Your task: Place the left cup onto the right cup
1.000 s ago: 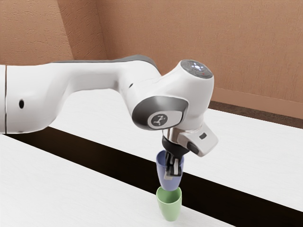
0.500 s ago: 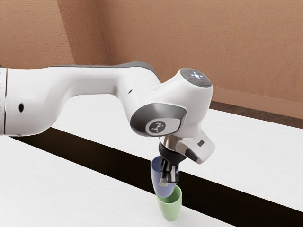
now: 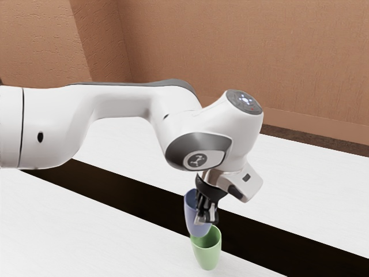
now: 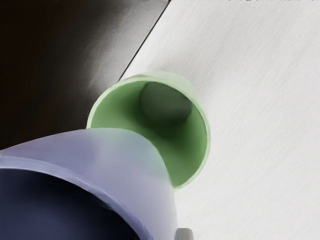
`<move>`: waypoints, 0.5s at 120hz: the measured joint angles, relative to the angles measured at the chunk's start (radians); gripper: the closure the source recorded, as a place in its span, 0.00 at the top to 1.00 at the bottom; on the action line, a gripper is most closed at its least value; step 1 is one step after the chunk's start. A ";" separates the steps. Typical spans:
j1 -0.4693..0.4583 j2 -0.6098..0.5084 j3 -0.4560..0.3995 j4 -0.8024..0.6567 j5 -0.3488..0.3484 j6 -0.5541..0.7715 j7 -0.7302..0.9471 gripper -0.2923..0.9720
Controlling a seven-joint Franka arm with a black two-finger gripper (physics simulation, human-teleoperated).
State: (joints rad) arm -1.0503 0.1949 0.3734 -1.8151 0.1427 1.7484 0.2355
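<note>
The tool [image 3: 206,217] clamps the rim of the blue cup [image 3: 193,222], tilted, its base at the mouth of the green cup [image 3: 206,255] on the tabletop [image 3: 69,231]. Carrying looks done; seating and release remain.

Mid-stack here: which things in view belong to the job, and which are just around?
Job: blue cup, gripped by the claw; green cup standing below it.
Just around: white table; brown wall.

One blue cup [image 3: 190,216], one green cup [image 3: 206,254]
</note>
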 joint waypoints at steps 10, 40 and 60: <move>0.000 0.019 0.000 0.024 0.005 0.000 0.008 0.15; -0.014 0.039 0.001 0.060 0.010 -0.012 0.028 0.15; -0.016 0.042 -0.001 0.066 0.005 -0.019 0.035 0.15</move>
State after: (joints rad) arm -1.0664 0.2367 0.3726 -1.7489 0.1477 1.7293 0.2709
